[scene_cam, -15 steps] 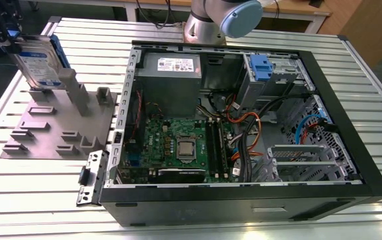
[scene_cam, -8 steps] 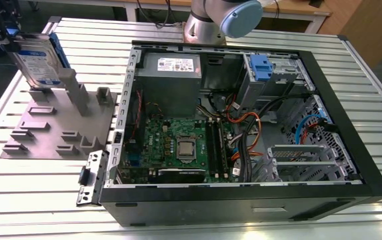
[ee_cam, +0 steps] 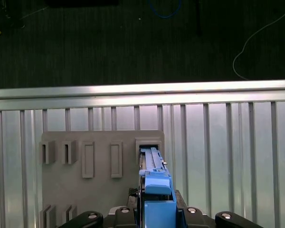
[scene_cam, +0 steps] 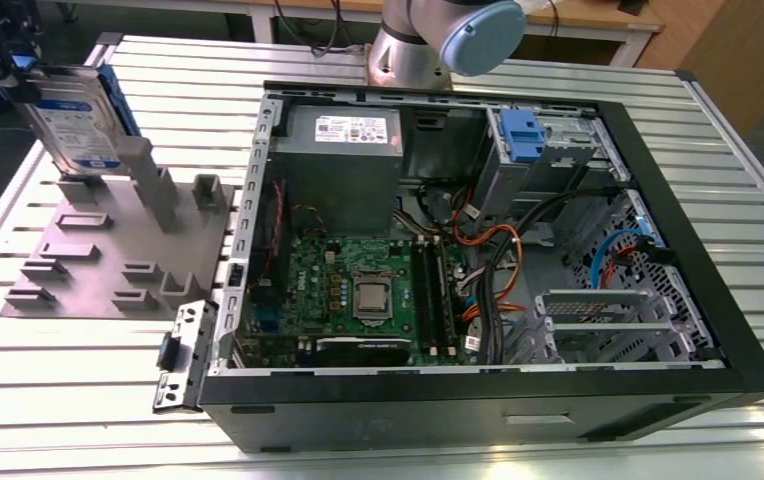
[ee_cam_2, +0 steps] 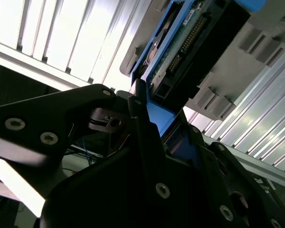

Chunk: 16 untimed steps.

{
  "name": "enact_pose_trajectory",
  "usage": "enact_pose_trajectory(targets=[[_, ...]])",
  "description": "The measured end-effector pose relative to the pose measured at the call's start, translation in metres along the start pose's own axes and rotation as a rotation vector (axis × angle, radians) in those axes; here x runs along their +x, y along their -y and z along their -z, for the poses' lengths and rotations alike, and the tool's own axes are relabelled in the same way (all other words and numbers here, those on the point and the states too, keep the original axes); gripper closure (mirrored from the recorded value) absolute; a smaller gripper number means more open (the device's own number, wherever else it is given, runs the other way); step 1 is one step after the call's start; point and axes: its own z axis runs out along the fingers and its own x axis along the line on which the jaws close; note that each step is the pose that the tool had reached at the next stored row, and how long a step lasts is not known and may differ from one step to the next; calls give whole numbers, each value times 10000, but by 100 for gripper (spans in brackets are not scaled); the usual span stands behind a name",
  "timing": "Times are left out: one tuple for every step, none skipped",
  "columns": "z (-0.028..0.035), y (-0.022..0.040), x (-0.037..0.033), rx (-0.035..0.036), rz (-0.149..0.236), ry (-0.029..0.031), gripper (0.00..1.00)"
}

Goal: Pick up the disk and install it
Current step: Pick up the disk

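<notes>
Gripper [scene_cam: 15, 68] jaws are pressed onto the disk [scene_cam: 78, 125] at its upper end, pinching the blue bracket that runs round its edges. In the first wrist view the bracket sits between the two black fingers [ee_cam: 88, 217]. That hold, by my reading, keeps the disk upright and leaves its lower end free.

The slatted metal table [scene_cam: 702, 110] carries everything, and the grey fixture block [scene_cam: 89, 250] serves as the landmark. The open computer case [scene_cam: 686, 235] lies just beside the block, on the exterior view's right, with its side panel off and the boards and cables exposed. Its near wall stands close to the block's edge, so there is little room on that side.

The disk hangs over the block's far corner, label facing the exterior view. Its lower end is at or just above the socket [ee_cam: 147, 144] there; I cannot tell whether it is clear of it. A tall grey post [scene_cam: 158, 185] on the block stands just beside the disk, toward the case, and is the nearest thing to catch on. Above the block the air is open. Beyond the block's far edge the table ends at dark floor.
</notes>
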Motion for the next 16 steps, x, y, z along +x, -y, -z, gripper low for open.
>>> enact_pose_trajectory(targets=[[2, 0, 0, 0, 0, 0, 64], [5, 0, 0, 0, 0, 0, 64], [8, 0, 0, -1, 0, 0, 64], [10, 0, 0, -1, 0, 0, 64], [11, 0, 0, 0, -1, 0, 64], [19, 0, 0, 0, 0, 0, 64], [34, 0, -1, -1, -1, 0, 64], [35, 1, -1, -1, 0, 0, 64], [36, 1, 0, 0, 0, 0, 64], [39, 0, -1, -1, -1, 0, 64], [41, 1, -1, -1, 0, 0, 64], [43, 1, -1, 0, 0, 0, 64], [45, 1, -1, 0, 0, 0, 64], [47, 1, -1, 0, 0, 0, 64], [50, 1, -1, 0, 0, 0, 64], [52, 1, -1, 0, 0, 0, 64]])
